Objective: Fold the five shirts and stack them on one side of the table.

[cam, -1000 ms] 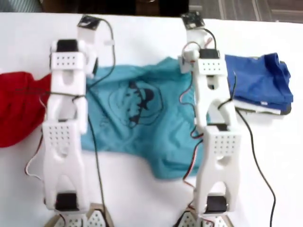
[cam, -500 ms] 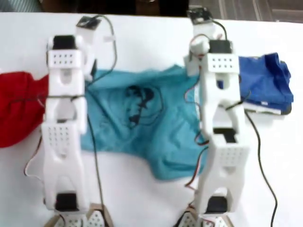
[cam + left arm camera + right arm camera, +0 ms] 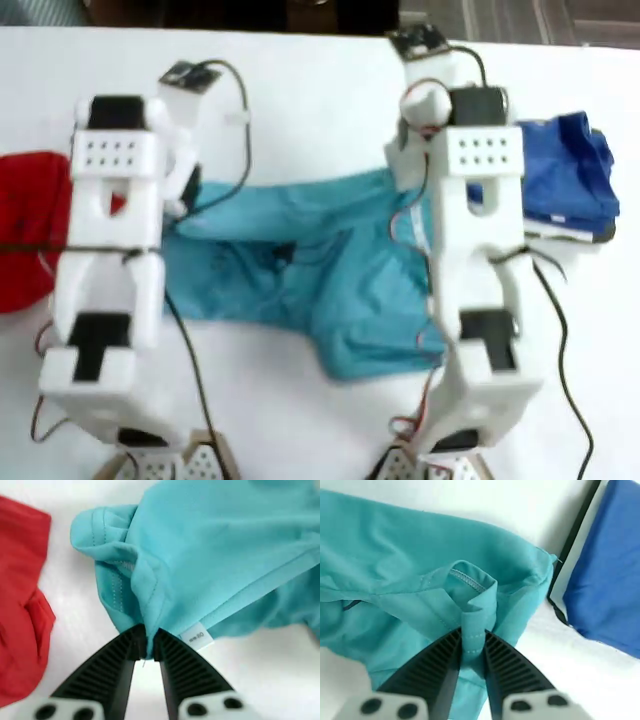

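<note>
Likely a robotics lab: two white arms (image 3: pixel 110 250) (image 3: pixel 480 250) with exposed wiring (image 3: pixel 195 370) at a white table (image 3: pixel 300 60).

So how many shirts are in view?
5: red shirt far left, teal shirt in the middle, blue shirt folded at right; a white and a black one show under it.

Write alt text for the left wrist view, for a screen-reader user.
The left tool, black with ribbed fingers, is shut on a bunched edge of a teal fabric shirt, next to a small white tag sewn to it. A red fabric shirt lies apart from it on the white table.
</note>
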